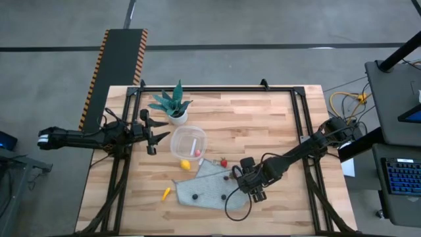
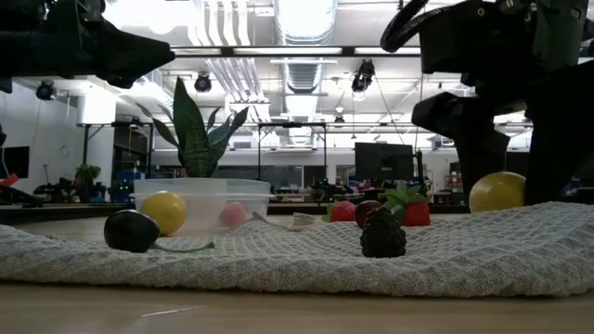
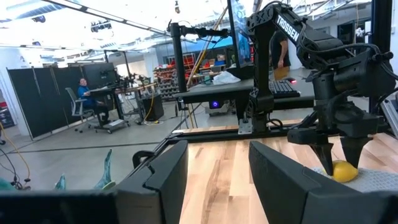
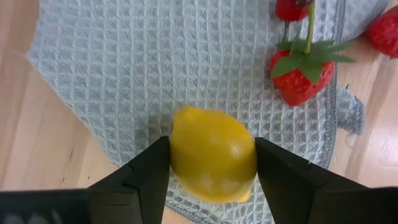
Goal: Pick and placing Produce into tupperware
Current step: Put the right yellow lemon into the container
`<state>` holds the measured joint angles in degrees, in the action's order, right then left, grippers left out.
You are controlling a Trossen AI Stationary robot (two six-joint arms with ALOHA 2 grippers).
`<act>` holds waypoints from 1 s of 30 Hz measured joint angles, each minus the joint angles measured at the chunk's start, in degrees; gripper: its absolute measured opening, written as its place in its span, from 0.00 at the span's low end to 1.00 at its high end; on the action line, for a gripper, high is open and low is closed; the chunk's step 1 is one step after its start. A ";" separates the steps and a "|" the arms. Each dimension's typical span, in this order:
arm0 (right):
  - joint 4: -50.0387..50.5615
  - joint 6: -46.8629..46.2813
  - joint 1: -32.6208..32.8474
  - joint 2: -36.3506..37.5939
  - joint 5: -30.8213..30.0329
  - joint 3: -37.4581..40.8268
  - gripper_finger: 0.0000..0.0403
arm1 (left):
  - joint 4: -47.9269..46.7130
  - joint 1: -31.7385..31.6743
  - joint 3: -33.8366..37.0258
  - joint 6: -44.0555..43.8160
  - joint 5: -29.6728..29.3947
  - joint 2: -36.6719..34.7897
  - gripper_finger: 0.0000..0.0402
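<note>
- On the grey cloth (image 1: pixel 207 189), a yellow lemon (image 4: pixel 213 154) is pinched between the two fingers of the right hand (image 1: pixel 248 185).
- From that hand, the tupperware (image 1: pixel 188 143) is found up the worktop (image 1: pixel 263 115) and toward the left arm's side, so the lemon must be carried that way. This is a guess from the task.
- Just beside the tupperware, the left hand (image 1: pixel 152 133) is held above the worktop with its fingers spread apart and nothing in them.
- A second lemon (image 1: pixel 185 164) is seen just beside the tupperware, and an orange carrot (image 1: pixel 166 193) lies off the cloth.
- In the right wrist view the fingers are shown touching the lemon on both sides, with a strawberry (image 4: pixel 303 76) near it.
- In the low view dark berries (image 2: pixel 383 234) are seen sitting on the cloth.
</note>
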<state>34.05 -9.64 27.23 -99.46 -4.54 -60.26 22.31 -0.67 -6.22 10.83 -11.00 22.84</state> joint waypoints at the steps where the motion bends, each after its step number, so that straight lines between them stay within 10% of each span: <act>1: 0.17 0.25 0.00 0.06 0.00 -0.22 0.50 | 0.00 0.00 0.00 0.00 0.00 -0.01 0.39; 17: 0.32 4.66 -0.02 5.31 -4.89 -4.31 0.50 | 3.24 0.00 0.00 0.08 0.00 -0.10 0.39; 30: -7.45 11.03 -0.40 11.34 -24.40 -3.67 0.50 | 3.34 0.00 0.00 0.09 0.00 0.01 0.39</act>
<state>26.60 1.39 26.83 -88.12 -28.93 -63.94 25.64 -0.67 -6.22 10.92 -11.00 22.85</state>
